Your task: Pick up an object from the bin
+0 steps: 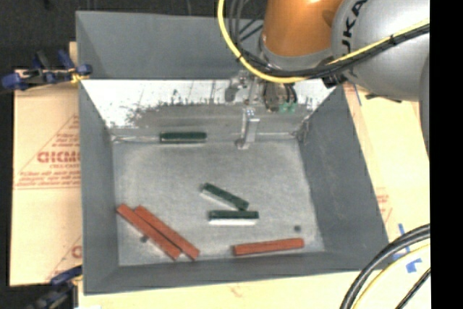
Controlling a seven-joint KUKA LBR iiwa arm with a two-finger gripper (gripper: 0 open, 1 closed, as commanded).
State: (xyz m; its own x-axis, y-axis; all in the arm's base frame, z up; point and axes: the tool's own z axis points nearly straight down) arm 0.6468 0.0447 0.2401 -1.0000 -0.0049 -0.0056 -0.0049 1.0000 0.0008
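The two-finger metal gripper (246, 135) hangs at the back of the grey metal bin (98, 177), its tip low against the back wall, below the arm's orange cover (307, 7) and looped yellow cable (230, 32). Whether it is spread or clamped I cannot tell (it reads as one pale silver piece from this angle), and nothing shows in its grasp. It stands over bare floor rather than over any object.

The nearest thing is a short dark green flat bar (182, 136) lying at the foot of the back wall, beside the gripper toward the view's left and apart from it. Farther forward, near the middle of the floor, lie two more dark green bars: one tilted (224, 195), and one level (233, 214) with a thin white strip (233, 221) along its front edge.

At the front left, a pair of long red-brown flat bars (155, 231) lie side by side on a slant. Another red-brown bar (268, 247) lies along the front wall toward the right, well apart from the gripper.
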